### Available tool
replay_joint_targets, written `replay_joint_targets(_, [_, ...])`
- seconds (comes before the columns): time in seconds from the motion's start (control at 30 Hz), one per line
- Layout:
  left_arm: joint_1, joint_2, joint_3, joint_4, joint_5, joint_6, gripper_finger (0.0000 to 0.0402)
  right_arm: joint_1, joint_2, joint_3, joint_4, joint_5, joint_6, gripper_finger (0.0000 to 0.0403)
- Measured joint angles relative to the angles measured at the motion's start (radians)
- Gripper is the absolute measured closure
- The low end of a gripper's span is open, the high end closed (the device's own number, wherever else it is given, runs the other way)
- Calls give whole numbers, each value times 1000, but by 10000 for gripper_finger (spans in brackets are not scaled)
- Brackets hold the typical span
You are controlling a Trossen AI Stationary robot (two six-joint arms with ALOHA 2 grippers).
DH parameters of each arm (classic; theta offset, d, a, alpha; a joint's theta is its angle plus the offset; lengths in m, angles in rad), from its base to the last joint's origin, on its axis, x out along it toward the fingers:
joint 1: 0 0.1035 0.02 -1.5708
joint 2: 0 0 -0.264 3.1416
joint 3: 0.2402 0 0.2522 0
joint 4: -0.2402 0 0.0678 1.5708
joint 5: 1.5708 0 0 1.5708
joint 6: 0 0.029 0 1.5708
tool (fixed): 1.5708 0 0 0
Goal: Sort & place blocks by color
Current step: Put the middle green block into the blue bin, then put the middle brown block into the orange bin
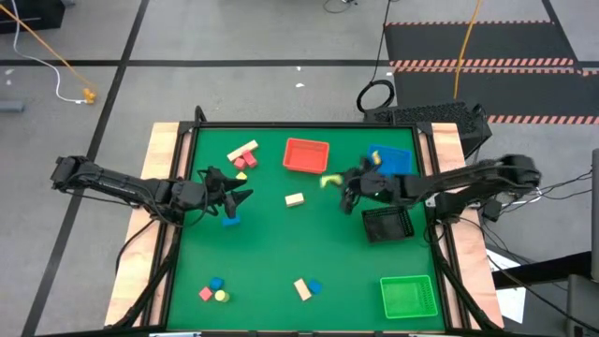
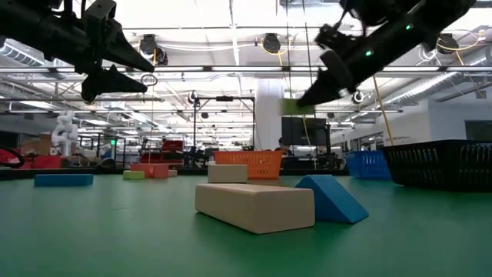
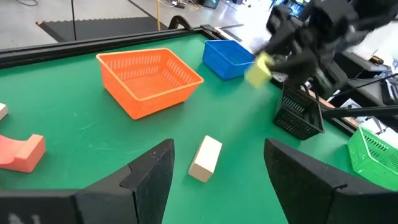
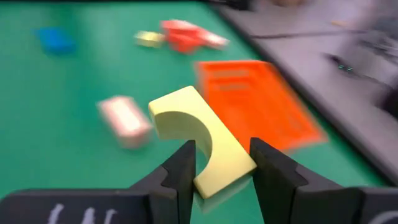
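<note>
The right hand [image 4: 221,165] grips a yellow-green arch block [image 4: 199,140] aloft, just right of the red tray [image 1: 306,154]. Carrying is under way; next it likely swings toward two o'clock, over the blue tray. The left hand [image 1: 234,198] hovers open at nine o'clock.

Red tray [image 4: 258,102] blurred; pale block [image 4: 124,121] smeared (right wrist view).
</note>
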Motion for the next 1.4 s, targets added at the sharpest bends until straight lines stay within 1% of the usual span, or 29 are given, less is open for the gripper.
replay_joint_targets(0.1, [0,0,0,11,-2,3,153,-31,-102,0,-189,142,67,290])
replay_joint_targets(0.17, [0,0,0,18,-7,3,153,-58,-154,0,-317,213,151,290])
replay_joint_targets(0.23, [0,0,0,21,-15,1,153,-91,-187,0,-442,240,262,290])
replay_joint_targets(0.3, [0,0,0,22,-19,-1,153,-124,-201,0,-558,244,368,290])
replay_joint_targets(0.4, [0,0,0,22,-25,0,153,-169,-201,0,-690,244,473,290])
replay_joint_targets(0.53, [0,0,0,22,-25,4,153,-216,-186,0,-761,242,522,284])
replay_joint_targets(0.7, [0,0,0,21,-25,6,153,-252,-182,0,-758,239,520,248])
replay_joint_targets(0.93, [0,0,0,13,-25,6,153,-292,-182,0,-758,174,507,221])
replay_joint_targets(1.03, [0,0,0,13,-26,20,153,-299,-182,0,-735,160,468,207])
replay_joint_targets(1.07, [0,0,0,13,-26,27,153,-299,-182,0,-705,140,451,202])
replay_joint_targets(1.1, [0,0,0,13,-26,32,153,-296,-182,0,-653,94,427,199])
replay_joint_targets(1.23, [0,0,0,13,-26,54,153,-255,-177,0,-311,-206,298,195])
replay_joint_targets(1.27, [0,0,0,13,-26,61,153,-236,-164,1,-213,-262,265,195])
replay_joint_targets(1.3, [0,0,0,13,-26,65,153,-215,-149,2,-134,-298,230,196])
replay_joint_targets(1.33, [0,0,0,13,-26,67,153,-191,-133,2,-68,-312,195,198])
replay_joint_targets(1.4, [0,0,0,12,-26,67,153,-141,-84,1,50,-312,115,201])
